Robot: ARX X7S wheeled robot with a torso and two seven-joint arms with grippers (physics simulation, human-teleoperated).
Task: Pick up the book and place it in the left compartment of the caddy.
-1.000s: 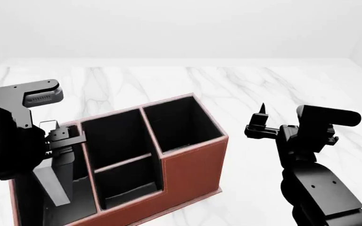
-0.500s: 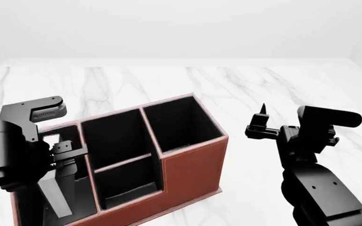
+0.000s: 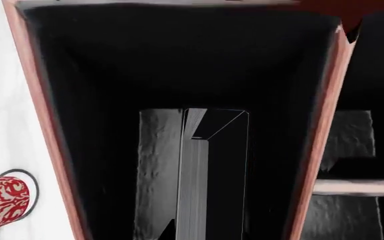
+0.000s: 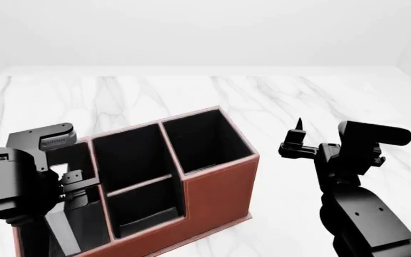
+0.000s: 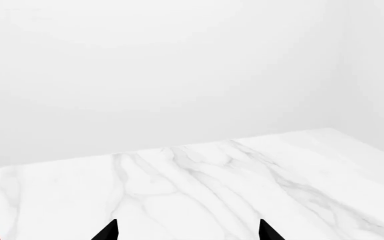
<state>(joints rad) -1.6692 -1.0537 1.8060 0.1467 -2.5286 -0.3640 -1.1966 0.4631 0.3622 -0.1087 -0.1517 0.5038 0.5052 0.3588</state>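
Inside the left compartment of the caddy, the book stands on edge, pages showing.

The left end effector hangs over that slot; whether it grips the book cannot be told. The right end effector sits apart over the marble surface, fingertips spread, holding nothing. A red patterned mug stands just outside the caddy.
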